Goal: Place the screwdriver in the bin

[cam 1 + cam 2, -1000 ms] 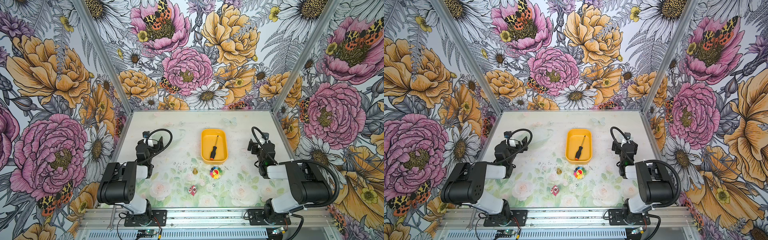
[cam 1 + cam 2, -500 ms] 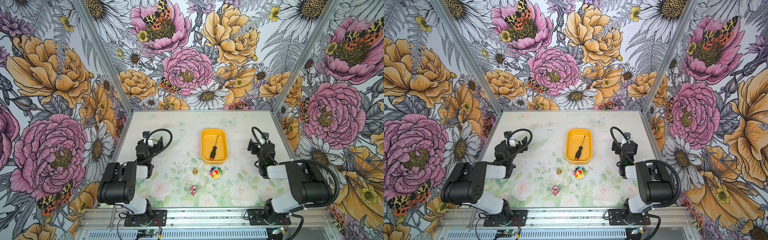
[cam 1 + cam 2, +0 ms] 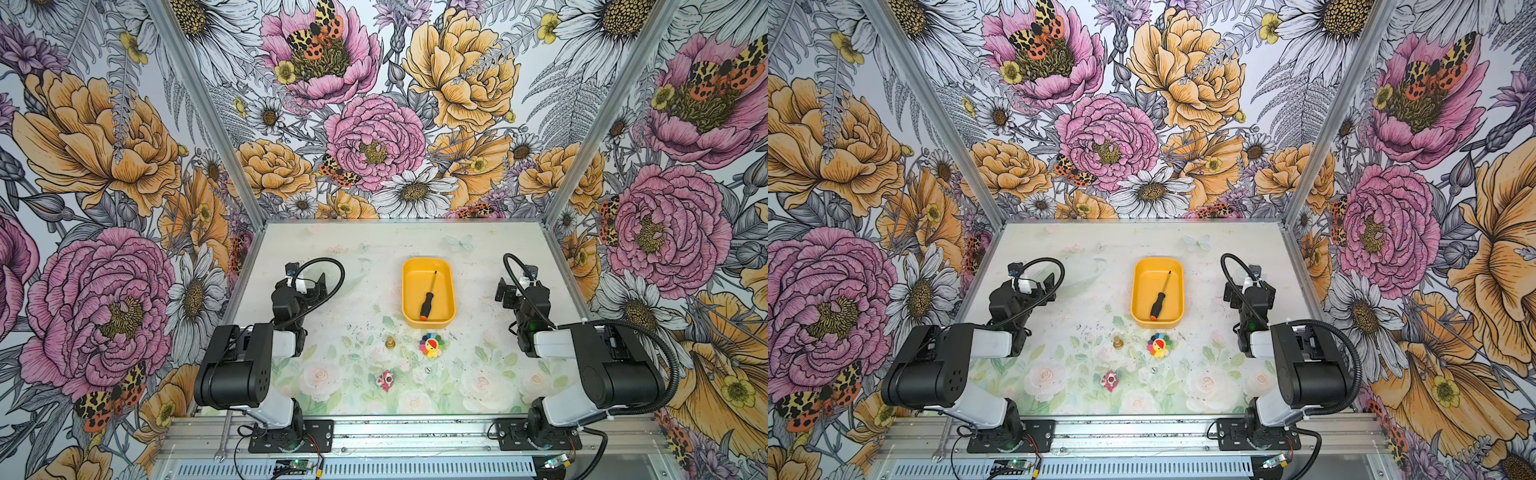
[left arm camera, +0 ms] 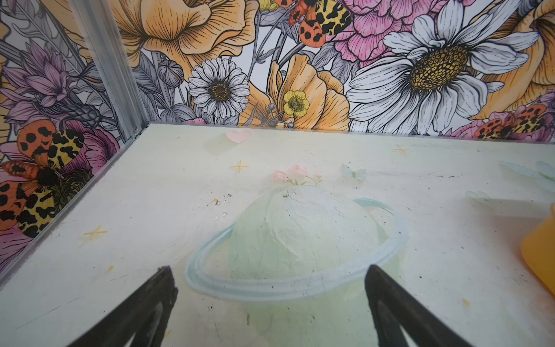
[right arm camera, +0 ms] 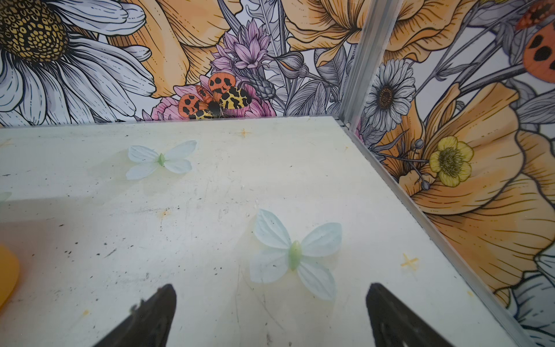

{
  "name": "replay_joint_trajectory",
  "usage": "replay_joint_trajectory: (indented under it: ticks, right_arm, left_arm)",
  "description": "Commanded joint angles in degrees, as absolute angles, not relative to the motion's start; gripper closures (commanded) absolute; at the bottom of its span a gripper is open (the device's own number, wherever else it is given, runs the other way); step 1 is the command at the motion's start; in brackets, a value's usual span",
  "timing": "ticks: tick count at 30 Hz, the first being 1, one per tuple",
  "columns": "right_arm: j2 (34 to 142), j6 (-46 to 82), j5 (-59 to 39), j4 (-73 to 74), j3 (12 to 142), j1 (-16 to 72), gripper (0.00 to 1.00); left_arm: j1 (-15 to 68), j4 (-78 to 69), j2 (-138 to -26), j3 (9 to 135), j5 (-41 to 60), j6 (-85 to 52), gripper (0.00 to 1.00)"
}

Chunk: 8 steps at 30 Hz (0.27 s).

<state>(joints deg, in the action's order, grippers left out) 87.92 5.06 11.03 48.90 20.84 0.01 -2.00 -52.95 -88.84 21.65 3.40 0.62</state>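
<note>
bin [image 4: 540,255]: cut by wrist view edge | red item [image 3: 385,380]: unidentifiable

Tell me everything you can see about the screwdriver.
The screwdriver is slim, with a black handle that looks like plastic, an orange butt end and a thin dark metal shaft. It lies flat and slightly slanted on the floor of the yellow-orange bin, with its butt near the front wall and its tip pointing toward the back. Only the bin touches it.

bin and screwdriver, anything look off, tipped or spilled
Nothing stands out. The screwdriver lies diagonally inside the bin, which sits flat on the table. The left gripper and right gripper are open, away from it.
</note>
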Motion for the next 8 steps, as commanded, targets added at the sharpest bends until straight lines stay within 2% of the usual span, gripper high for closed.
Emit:
replay_joint_trajectory:
  ticks: [1, 8]
  right_arm:
    - [88.0, 5.2, 10.6, 49.9, 22.3, -0.1, 0.01]
    - [87.8, 5.1, 10.7, 50.1, 22.1, 0.0, 0.00]
  left_arm:
    - [-1.9, -53.9, -88.8, 21.6, 3.3, 1.6, 0.01]
    - [-1.9, -53.9, -88.8, 21.6, 3.2, 1.5, 0.01]
